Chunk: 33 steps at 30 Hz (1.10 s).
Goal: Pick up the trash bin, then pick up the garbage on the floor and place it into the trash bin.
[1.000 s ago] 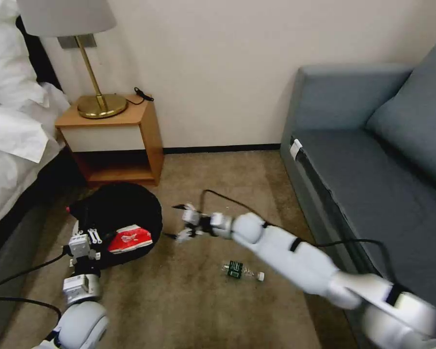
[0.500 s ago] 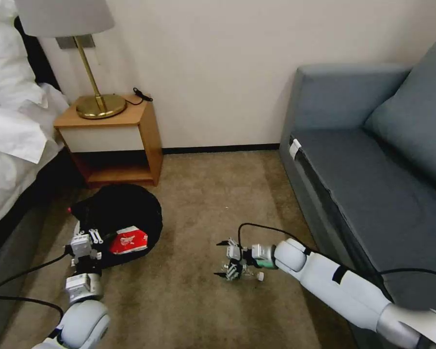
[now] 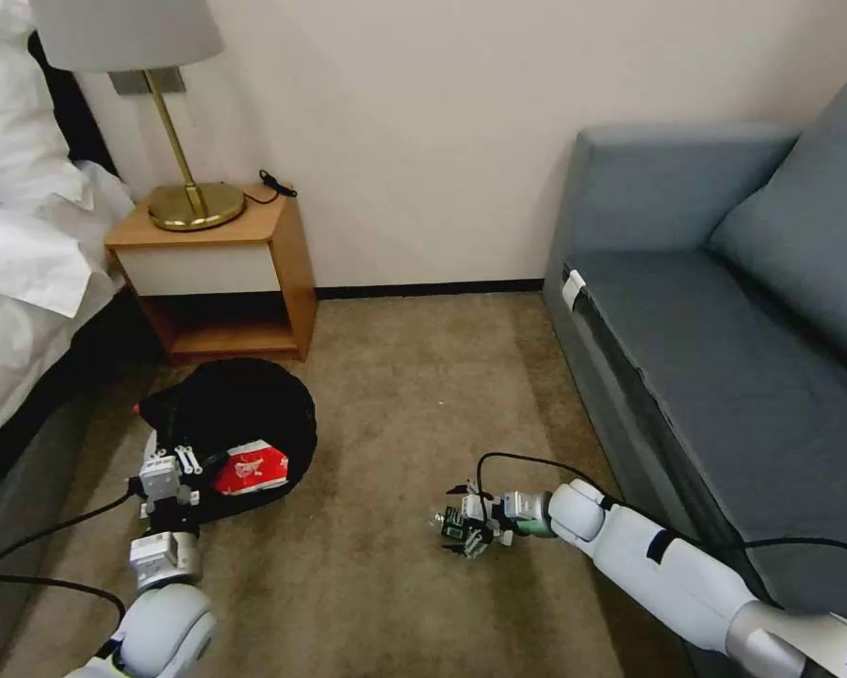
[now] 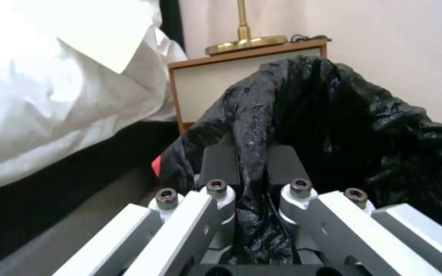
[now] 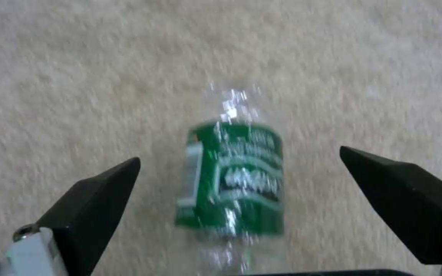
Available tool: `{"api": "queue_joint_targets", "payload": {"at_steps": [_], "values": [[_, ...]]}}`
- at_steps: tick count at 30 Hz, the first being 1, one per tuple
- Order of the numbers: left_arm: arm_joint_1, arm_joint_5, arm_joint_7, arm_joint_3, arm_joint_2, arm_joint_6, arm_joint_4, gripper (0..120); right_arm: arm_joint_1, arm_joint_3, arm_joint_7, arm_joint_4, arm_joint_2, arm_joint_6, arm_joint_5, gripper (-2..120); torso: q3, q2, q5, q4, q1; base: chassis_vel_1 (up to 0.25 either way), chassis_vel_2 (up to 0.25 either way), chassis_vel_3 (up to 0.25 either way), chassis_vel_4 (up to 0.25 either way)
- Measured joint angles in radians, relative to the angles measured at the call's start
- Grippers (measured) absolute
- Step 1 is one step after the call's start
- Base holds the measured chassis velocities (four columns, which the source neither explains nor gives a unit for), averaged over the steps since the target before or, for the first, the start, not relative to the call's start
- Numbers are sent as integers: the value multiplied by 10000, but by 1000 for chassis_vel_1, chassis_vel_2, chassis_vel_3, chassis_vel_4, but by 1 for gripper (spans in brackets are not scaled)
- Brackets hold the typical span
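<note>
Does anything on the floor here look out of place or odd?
Yes. A small clear bottle with a green label lies on its side on the carpet near the sofa; the right gripper straddles it, jaws open. The trash bin, held by the left gripper pinching its black liner, tilts, a red-white carton showing inside.

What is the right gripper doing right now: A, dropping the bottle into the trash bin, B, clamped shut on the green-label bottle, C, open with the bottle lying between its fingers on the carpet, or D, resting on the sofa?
C: the right gripper is open, its fingers standing apart on either side of the green-label bottle on the carpet.
</note>
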State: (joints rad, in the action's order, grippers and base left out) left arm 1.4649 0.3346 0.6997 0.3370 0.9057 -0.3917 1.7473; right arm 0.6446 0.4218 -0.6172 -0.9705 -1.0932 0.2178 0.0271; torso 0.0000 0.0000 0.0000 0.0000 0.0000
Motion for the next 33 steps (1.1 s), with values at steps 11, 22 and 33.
{"api": "queue_joint_targets", "payload": {"at_steps": [11, 22, 33], "values": [[32, 9, -2, 0, -43, 5, 78, 7, 68, -624, -98, 1120, -490, 255, 856, 100, 0, 0, 0, 0, 0, 0, 0, 0, 0], [144, -24, -5, 38, 56, 5, 169, 7, 143, -1021, -690, 1345, -611, 325, 1131, 62, 0, 0, -1, 0, 0, 0, 0, 0, 0], [273, -106, -6, 98, 79, 4, 304, 7, 222, -1382, -1262, 1267, -625, 383, 1127, 32, 0, 0, 0, 0, 0, 0, 0, 0, 0]]}}
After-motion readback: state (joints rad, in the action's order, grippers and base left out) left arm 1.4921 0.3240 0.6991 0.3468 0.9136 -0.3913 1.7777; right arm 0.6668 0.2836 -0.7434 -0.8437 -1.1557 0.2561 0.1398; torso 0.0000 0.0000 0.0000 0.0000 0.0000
